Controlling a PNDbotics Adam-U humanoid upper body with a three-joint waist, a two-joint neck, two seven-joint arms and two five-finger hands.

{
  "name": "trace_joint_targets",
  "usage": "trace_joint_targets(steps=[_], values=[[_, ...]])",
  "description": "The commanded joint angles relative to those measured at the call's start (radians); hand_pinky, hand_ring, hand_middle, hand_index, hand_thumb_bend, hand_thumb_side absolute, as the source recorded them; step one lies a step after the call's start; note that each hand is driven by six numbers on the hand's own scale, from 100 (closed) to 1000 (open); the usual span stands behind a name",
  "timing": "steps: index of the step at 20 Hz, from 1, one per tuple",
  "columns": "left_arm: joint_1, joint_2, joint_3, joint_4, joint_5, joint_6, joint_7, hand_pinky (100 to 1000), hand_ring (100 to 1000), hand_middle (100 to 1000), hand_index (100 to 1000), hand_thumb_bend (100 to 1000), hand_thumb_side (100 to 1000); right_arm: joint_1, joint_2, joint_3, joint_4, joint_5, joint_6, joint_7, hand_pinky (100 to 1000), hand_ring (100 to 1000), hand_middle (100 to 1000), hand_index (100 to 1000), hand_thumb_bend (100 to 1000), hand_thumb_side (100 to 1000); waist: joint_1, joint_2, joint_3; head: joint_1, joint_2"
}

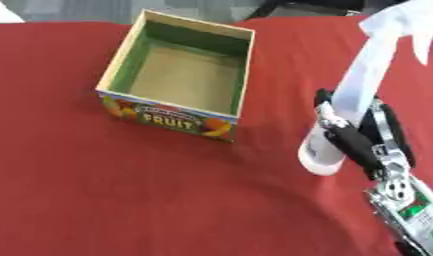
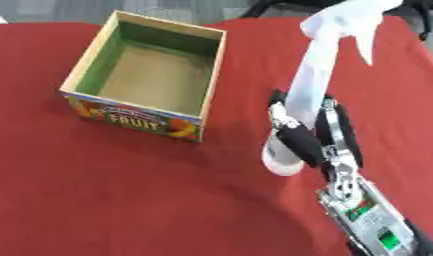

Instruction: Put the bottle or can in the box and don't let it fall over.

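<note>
A table covered in a red cloth fills nearly the whole view, with its far edge running across the top. An open cardboard box sits directly on the cloth toward the far left part of the table, turned slightly askew. Its inner walls are green and its floor is plain brown. The near outer wall shows a colourful printed label reading "FRUIT". The rest of the left and near cloth is plain red.
</note>
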Motion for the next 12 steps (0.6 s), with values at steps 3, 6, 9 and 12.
trace_joint_targets(steps=[3,6,9,12], values=[[-0.018,0.009,-0.004,-0.021,0.001,0.009,-0.006,494,1000,1000,591,124,696,-0.035,-0.109,-0.030,-0.025,-0.087,-0.029,-0.038,922,619,124,109,100,435,-0.005,-0.031,0.013,0.000,-0.022],[-0.025,0.005,-0.009,-0.021,0.002,0.011,-0.012,494,1000,1000,591,126,696,-0.068,-0.165,-0.042,-0.025,-0.166,-0.025,-0.062,916,613,127,109,100,438,-0.009,-0.033,0.023,-0.010,-0.029],[-0.038,0.000,-0.014,-0.021,0.006,0.011,-0.017,494,1000,1000,590,127,694,-0.117,-0.221,-0.058,-0.025,-0.229,-0.023,-0.084,911,600,129,111,100,440,-0.013,-0.028,0.040,-0.025,-0.042],[-0.052,-0.006,-0.021,-0.021,0.011,0.011,-0.025,494,1000,1000,590,129,696,-0.175,-0.260,-0.074,-0.025,-0.273,0.008,-0.121,907,591,130,113,100,443,-0.014,-0.019,0.058,-0.040,-0.051]])
